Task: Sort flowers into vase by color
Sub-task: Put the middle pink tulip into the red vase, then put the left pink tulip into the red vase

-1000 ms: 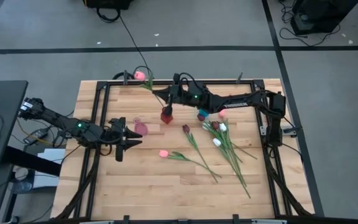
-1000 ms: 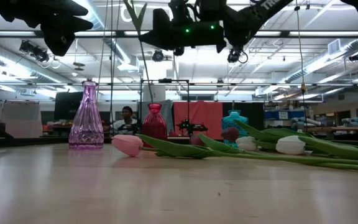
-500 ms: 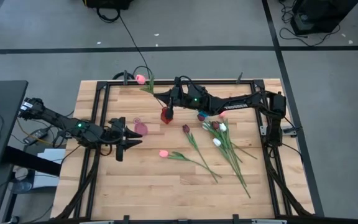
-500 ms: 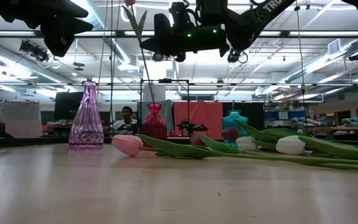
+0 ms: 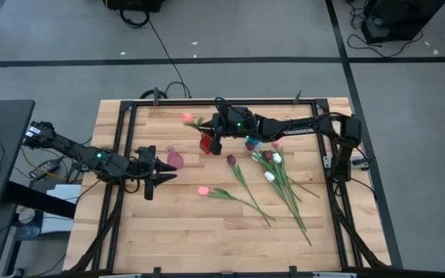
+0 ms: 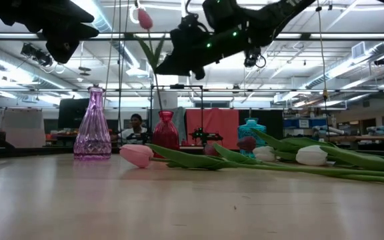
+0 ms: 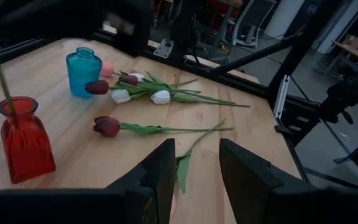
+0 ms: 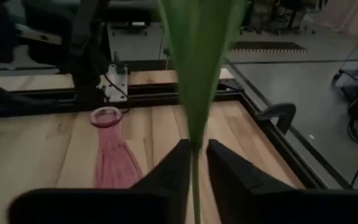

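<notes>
Landmark: squat red glass vase (image 5: pixel 205 144), ribbed, set on the pale wooden plank surface (image 5: pixel 207 232).
Progress: a pink-headed artificial tulip (image 6: pixel 145 18) on a thin green stem is seen standing in the red vase; judged the only flower placed, so the task is at an early stage.
Remaining: a pink tulip (image 5: pixel 204 190) lying in front of the red vase, a maroon tulip (image 5: pixel 231 160) beside it, and a heap of white and maroon tulips (image 5: pixel 273 164) farther off, all flat on the surface.
Other vessels: tall fluted clear pink glass vase (image 6: pixel 93 125) and short teal glass bottle vase (image 7: pixel 83 72), both apparently empty.
Right gripper (image 5: pixel 216 141): held above the red vase; jaws slightly parted around the stem, a firm pinch not evident.
Left gripper (image 5: pixel 157 171): waiting near the pink vase; jaws parted, holding nothing.
</notes>
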`<control>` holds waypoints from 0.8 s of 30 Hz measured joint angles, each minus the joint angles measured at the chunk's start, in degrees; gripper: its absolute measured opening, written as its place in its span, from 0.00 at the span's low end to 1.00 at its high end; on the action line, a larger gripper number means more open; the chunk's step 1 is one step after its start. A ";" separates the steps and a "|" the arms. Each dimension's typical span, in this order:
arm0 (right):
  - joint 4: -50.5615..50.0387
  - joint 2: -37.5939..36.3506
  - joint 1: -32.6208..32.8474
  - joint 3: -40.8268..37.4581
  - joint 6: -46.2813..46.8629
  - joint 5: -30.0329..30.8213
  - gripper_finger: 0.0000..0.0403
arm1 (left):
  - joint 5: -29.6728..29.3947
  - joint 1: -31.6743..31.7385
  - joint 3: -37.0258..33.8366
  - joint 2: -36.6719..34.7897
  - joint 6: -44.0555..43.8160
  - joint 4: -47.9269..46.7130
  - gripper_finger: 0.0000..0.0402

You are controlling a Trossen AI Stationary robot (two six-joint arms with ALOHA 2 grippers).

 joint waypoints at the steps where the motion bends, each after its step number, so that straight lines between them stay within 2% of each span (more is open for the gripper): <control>1: -2.12 -1.01 0.04 0.01 0.00 0.02 0.24 | 0.00 0.00 0.00 -0.02 0.00 0.04 0.33; 7: -20.24 -7.18 1.05 0.01 2.49 5.43 0.39 | -1.03 0.00 0.00 -0.02 0.01 -0.17 0.33; 11: -36.86 -9.97 4.41 0.10 14.18 9.69 0.41 | -2.22 0.00 0.00 0.00 -0.17 -0.33 0.33; 14: -47.46 -9.19 9.61 0.00 21.31 9.14 0.40 | -2.72 0.00 0.00 0.00 -0.20 -0.29 0.33; 17: -50.51 -6.79 16.78 0.01 23.81 7.80 0.40 | -2.75 0.00 0.00 0.00 -0.20 -0.29 0.33; 20: -50.55 -4.06 23.16 -0.01 25.32 8.98 0.39 | -2.78 0.00 0.00 0.00 -0.24 -0.27 0.33; 24: -49.59 -1.40 28.04 0.01 28.72 11.12 0.39 | -2.86 0.04 0.00 0.00 -0.26 -0.15 0.33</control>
